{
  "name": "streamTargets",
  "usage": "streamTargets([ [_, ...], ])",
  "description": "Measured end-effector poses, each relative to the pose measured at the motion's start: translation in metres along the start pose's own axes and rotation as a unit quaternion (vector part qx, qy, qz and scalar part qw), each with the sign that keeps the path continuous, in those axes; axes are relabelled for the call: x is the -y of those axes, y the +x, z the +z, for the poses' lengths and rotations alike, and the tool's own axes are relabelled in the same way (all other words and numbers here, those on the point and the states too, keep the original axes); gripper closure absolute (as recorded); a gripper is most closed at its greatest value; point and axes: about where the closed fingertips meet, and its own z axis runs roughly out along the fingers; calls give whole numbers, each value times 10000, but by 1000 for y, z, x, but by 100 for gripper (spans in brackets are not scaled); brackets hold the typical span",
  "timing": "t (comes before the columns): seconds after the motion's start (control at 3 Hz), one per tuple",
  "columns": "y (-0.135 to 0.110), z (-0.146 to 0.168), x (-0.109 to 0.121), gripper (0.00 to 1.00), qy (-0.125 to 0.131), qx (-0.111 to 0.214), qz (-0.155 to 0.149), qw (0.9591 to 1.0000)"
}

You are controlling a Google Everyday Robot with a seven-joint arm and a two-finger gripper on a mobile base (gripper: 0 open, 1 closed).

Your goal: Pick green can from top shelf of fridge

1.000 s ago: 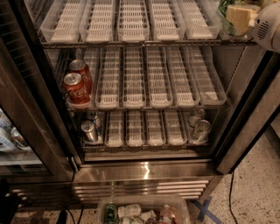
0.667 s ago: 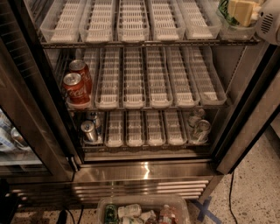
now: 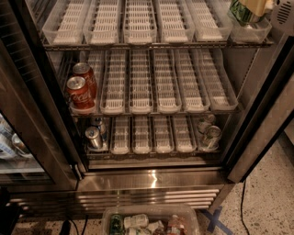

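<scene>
Fridge [image 3: 151, 181], door [image 3: 32, 114] swung open at 9 o'clock, three wire racks in view. Top shelf [image 3: 151, 45]: a row of white slotted lane trays; the green can [image 3: 242, 12] is held up above the rightmost tray, at 1 o'clock, partly cut by the upper edge. Hand [image 3: 258, 4]: cream-coloured, at 1 o'clock, directly over and against the can's right side; it is shut. Against 0.7 s ago, the hand sits higher and less of it shows, while the can has risen off the tray with it. Middle rack: two red Coca-Cola cans [image 3: 81, 94] in the leftmost lane, at 10 o'clock, unchanged. Bottom rack: silver cans [image 3: 93, 137] at 8 o'clock and a further silver pair [image 3: 211, 135] at 4 o'clock, unchanged. Floor: a clear plastic bin [image 3: 189, 210] of mixed items at 6 o'clock.
</scene>
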Motion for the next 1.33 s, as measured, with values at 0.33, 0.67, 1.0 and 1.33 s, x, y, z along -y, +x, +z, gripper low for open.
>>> streamTargets([
  [0.33, 4, -9, -13, 100, -342, -225, -9, 9992],
  [0.67, -4, -41, -22, 100, -795, -468, -25, 9957],
  [1.0, -5, -66, -40, 100, -1373, -715, -83, 9879],
  [1.33, 3, -73, -60, 100, -1721, -907, -102, 9808],
])
